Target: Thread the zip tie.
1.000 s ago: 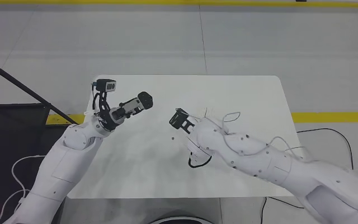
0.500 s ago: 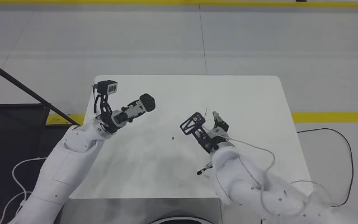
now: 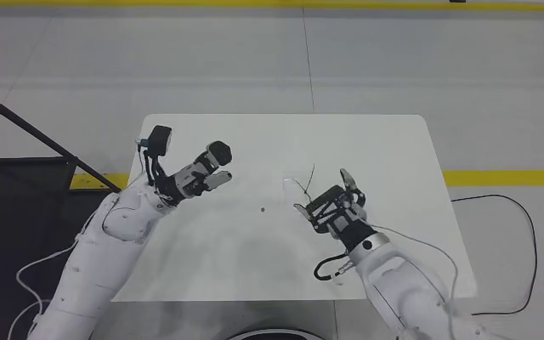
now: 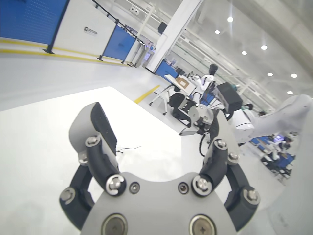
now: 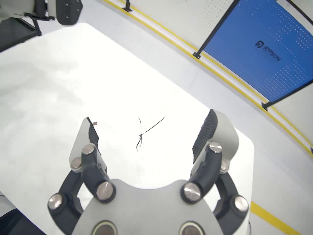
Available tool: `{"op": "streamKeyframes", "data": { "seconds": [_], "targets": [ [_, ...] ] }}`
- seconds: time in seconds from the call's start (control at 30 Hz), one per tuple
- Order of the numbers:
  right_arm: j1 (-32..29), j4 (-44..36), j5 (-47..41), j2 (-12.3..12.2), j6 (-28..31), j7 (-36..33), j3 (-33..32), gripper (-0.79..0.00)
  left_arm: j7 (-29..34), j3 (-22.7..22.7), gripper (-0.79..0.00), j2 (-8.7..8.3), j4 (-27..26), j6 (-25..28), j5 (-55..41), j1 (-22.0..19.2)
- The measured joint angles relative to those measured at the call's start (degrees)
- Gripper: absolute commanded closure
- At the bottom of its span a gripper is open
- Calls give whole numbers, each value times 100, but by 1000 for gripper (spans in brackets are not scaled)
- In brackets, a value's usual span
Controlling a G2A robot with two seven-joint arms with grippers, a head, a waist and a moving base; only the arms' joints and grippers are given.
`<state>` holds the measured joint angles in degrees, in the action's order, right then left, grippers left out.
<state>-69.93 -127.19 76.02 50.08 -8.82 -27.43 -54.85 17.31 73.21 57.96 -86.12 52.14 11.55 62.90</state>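
The black zip tie (image 3: 308,180) lies on the white tabletop (image 3: 382,136) just beyond the right hand (image 3: 323,192), whose fingers are apart. The left hand (image 3: 221,167), also spread, hovers well apart.

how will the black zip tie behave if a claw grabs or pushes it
The zip tie looks hair-thin with bent strands, so it is probably floppy and very light. On the smooth white table a push would likely slide it, not roll it. It is slim beside the wide-open right claw, so pinching may be fiddly.
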Motion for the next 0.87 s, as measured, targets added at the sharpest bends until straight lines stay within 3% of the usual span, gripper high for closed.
{"op": "streamKeyframes", "data": {
  "seconds": [0.2,0.33,0.43,0.87],
  "targets": [
    [-840,128,-542,-179,1014,1121,-1113,-785,-1376,82,-785,106,-366,-588,1879,384],
    [-1259,56,-646,-261,1633,1435,-1717,-785,-1927,80,-785,144,-507,-847,2597,585],
    [-1440,-65,-552,-303,1993,1279,-1986,-784,-1994,79,-785,149,-521,-870,2663,615],
    [-1426,-58,-556,-300,1935,1288,-1962,-784,-1984,80,-785,148,-519,-866,2651,611]
  ]
}}
